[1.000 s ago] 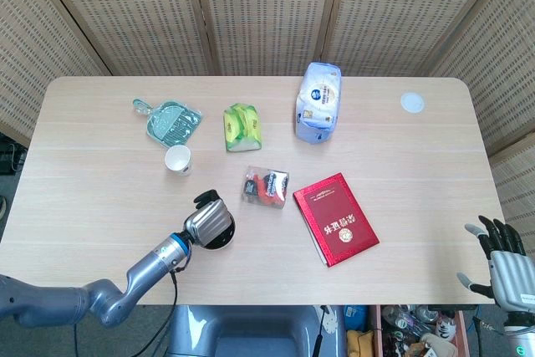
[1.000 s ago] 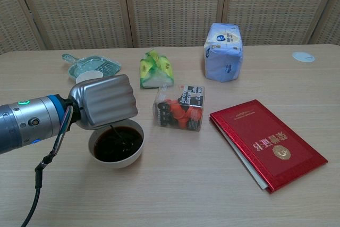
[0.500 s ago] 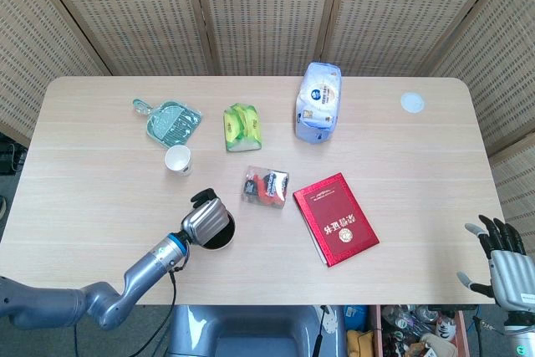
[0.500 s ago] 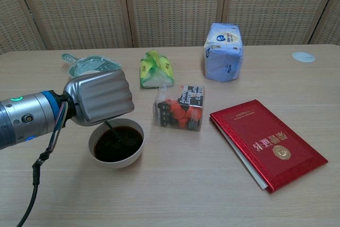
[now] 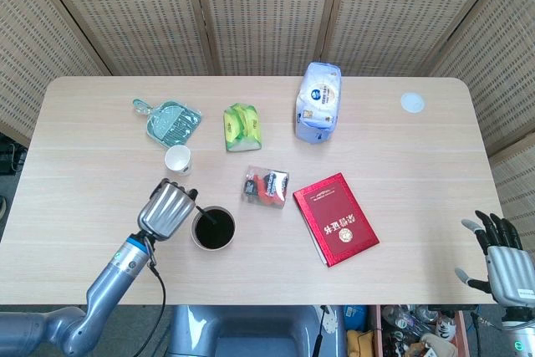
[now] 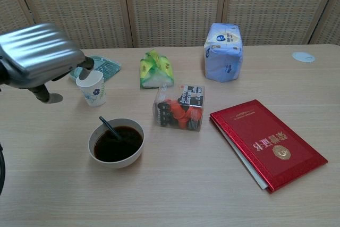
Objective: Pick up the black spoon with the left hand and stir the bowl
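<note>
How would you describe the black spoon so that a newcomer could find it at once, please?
Start at the red book and look left, past the clear snack box, to the white bowl of dark liquid. The black spoon leans inside it, its thin handle sticking up.

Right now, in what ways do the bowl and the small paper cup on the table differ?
The bowl is wide and low, while the paper cup is narrow and taller than it is broad. The bowl holds dark liquid with the black spoon standing in it; what the cup holds cannot be seen. The bowl is plain outside, the cup has a small print. Both are white, upright and open-topped.
</note>
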